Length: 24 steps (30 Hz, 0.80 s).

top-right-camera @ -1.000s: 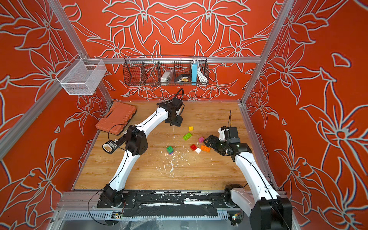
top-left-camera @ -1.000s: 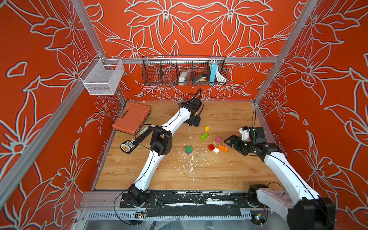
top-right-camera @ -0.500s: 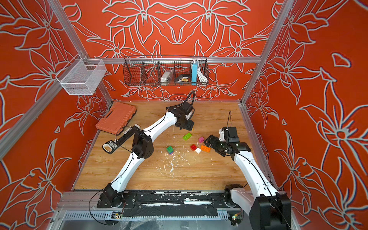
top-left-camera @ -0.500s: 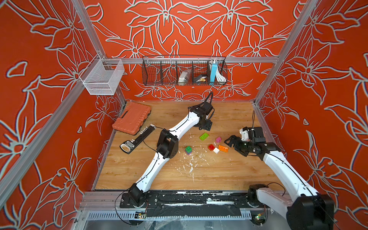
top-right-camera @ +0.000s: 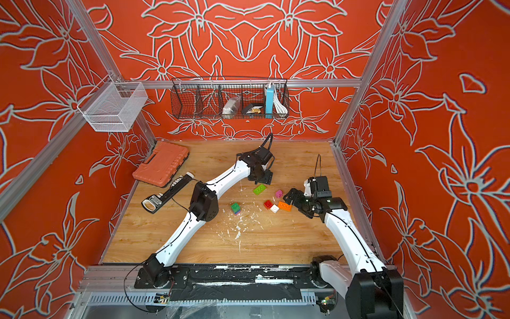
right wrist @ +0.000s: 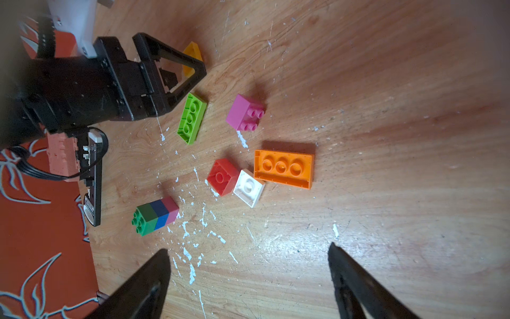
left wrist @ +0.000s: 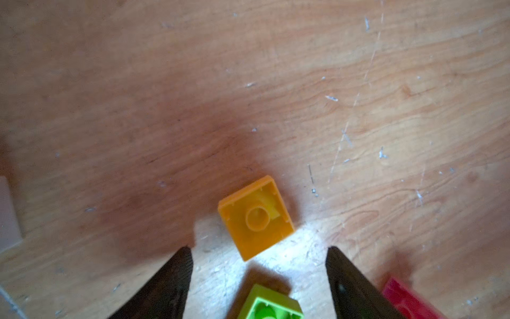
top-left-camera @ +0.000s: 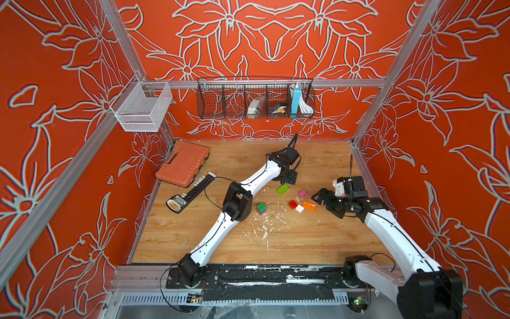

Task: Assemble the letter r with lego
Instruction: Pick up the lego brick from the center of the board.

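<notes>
Looking across the table (top-left-camera: 193, 243) from its left edge, I noted the ribbed orange case (top-left-camera: 183, 165) in the far left corner, with a long black tool (top-left-camera: 190, 193) just beside it on the near side.

Near the table's middle sat a stack (top-left-camera: 261, 207) of green, blue and pink bricks, ringed by white flecks (top-left-camera: 265, 234).

Beyond it, toward the far edge, the left gripper (top-left-camera: 289, 179) pointed down at the wood. Its fingers (left wrist: 176, 276) were spread and pinched nothing. The yellow brick (left wrist: 255, 218) lay hollow side up just ahead of the tips, touching neither. In both top views I could not see it under the gripper.

The lime brick (top-left-camera: 283, 189) lay hollow side up just beside that gripper.

Further right came the red brick (top-left-camera: 293, 204) and the white brick (top-left-camera: 299, 209), side by side and both hollow side up. The pink brick (top-left-camera: 302, 193) lay on its side, a little toward the far edge from them. The orange brick (top-left-camera: 309, 206) was hollow side up, just beside the white one.

Near the right edge, the right gripper (right wrist: 248, 248) hung well above the table beside the orange brick. Its fingers (right wrist: 143, 279) stood wide apart, with only bare wood between them.
</notes>
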Each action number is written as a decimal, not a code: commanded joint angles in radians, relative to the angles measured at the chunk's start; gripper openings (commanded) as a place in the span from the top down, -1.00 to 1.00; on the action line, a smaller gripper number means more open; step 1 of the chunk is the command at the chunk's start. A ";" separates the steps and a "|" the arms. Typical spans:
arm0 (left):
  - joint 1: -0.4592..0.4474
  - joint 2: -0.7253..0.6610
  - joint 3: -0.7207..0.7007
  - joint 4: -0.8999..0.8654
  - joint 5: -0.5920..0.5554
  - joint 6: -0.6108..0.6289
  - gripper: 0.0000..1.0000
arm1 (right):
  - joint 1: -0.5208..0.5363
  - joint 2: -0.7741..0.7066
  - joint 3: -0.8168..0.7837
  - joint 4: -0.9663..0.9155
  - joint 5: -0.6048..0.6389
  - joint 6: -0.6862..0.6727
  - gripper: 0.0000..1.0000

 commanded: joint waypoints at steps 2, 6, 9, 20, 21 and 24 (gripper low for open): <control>-0.003 0.045 0.061 0.010 -0.019 -0.004 -0.39 | -0.003 0.000 0.009 -0.016 0.013 -0.001 -0.83; -0.004 0.067 0.063 0.016 -0.021 0.001 -0.26 | -0.003 0.001 0.009 -0.018 0.008 -0.005 -0.83; -0.006 0.083 0.063 0.017 -0.022 0.003 -0.20 | -0.003 -0.001 0.007 -0.021 0.009 -0.007 -0.83; -0.010 0.112 0.070 -0.003 -0.053 0.023 0.00 | -0.002 -0.005 0.003 -0.015 0.009 -0.001 -0.83; -0.012 0.116 0.072 -0.005 -0.053 0.024 0.02 | -0.003 -0.006 0.003 -0.015 0.009 -0.001 -0.82; -0.010 0.122 0.073 -0.014 -0.053 0.030 0.11 | -0.003 -0.009 0.002 -0.016 0.012 -0.002 -0.82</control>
